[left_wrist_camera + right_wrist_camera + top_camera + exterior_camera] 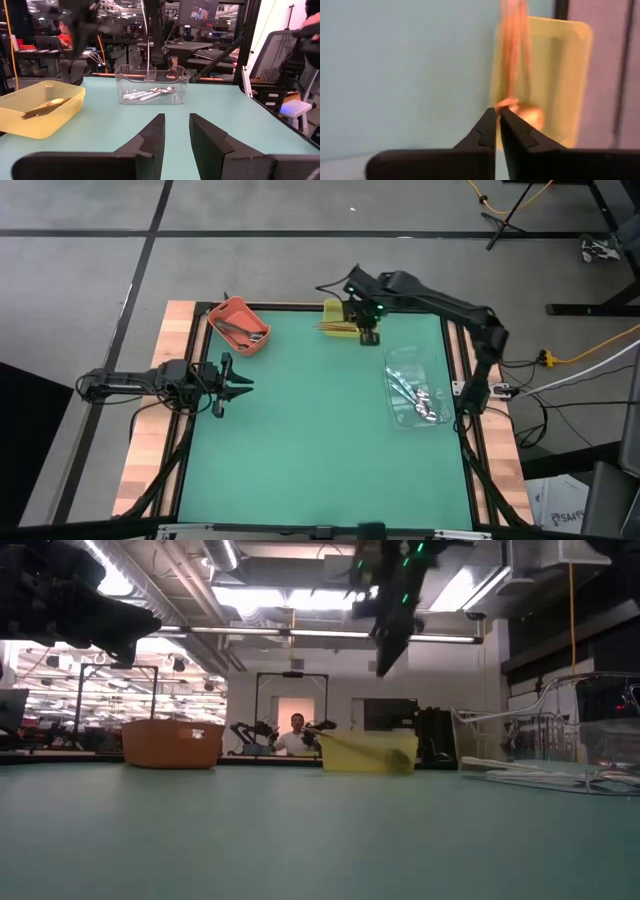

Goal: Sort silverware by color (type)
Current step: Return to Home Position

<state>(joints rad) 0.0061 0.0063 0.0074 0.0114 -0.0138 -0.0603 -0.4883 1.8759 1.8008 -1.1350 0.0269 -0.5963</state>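
Gold spoons lie in a yellow bin at the table's far edge; the right wrist view shows these gold spoons blurred, below the fingers. Dark spoons lie in an orange bin. Silver spoons rest in a clear bin on the right. My right gripper hangs shut and empty just right of the yellow bin, well above the table. My left gripper is open and empty over the table's left side.
The green mat lies bare in the middle and near half. The three bins stand along the far and right sides. A person sits beyond the table's far edge, and cables and stands lie on the floor around the table.
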